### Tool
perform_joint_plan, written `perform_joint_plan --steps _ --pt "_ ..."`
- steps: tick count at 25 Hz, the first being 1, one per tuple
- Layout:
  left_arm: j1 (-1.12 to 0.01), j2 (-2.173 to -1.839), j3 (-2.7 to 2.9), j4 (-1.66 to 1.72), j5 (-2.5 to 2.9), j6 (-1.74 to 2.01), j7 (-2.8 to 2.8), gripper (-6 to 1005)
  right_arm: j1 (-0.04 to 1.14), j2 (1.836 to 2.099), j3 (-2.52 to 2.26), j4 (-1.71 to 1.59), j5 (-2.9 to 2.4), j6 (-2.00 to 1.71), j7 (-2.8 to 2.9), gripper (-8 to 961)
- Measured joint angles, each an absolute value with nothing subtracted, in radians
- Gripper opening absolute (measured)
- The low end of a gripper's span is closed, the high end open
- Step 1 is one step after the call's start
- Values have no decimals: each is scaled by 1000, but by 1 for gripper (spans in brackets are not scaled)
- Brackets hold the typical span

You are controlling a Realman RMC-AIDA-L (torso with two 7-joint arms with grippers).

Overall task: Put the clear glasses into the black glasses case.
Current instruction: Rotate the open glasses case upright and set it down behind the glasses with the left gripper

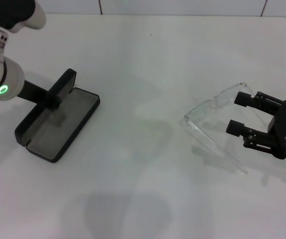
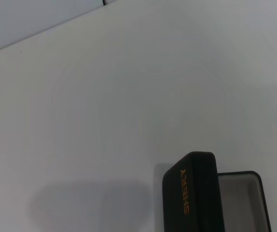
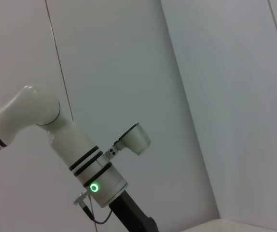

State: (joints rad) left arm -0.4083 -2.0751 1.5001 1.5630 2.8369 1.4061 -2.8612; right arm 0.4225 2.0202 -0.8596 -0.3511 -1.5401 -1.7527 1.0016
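Observation:
The black glasses case (image 1: 58,124) lies open at the table's left, grey lining up and lid standing upright. My left gripper (image 1: 53,98) is shut on that lid's top edge. The left wrist view shows the lid (image 2: 192,193) with orange lettering and a corner of the lined tray. The clear glasses (image 1: 210,110) rest on the table at the right, with one thin arm running toward the near edge. My right gripper (image 1: 236,113) stands open just right of the glasses. Its fingers point at the lens's right end and hold nothing.
The white tabletop (image 1: 143,164) stretches between the case and the glasses. A tiled wall edge (image 1: 183,10) runs along the back. The right wrist view shows only my left arm (image 3: 97,181) with its green ring light against the wall.

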Motion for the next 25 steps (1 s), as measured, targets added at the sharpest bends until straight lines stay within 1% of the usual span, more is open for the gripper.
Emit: perform_joint_plan --steps 3,9,14,19,25 --pt "-407 -2076 1501 1574 2835 1410 -2854 253 419 2020 -857 -351 -1540 -1756 1002 748" --pt "-384 -2086 1509 1675 2835 1418 -2809 242 417 2020 -856 -350 -1540 -1760 1002 747" --pt "-372 -2087 1560 1751 2834 1410 -2767 225 414 2019 -856 -350 -1540 -1776 1001 747" --pt "-391 -2088 1610 1763 2835 1394 -2710 215 407 2017 -862 -350 -1545 -1839 951 748" --pt "-431 -2087 1700 1723 2834 1263 -2524 214 412 2015 -924 -359 -1588 -2023 888 748"
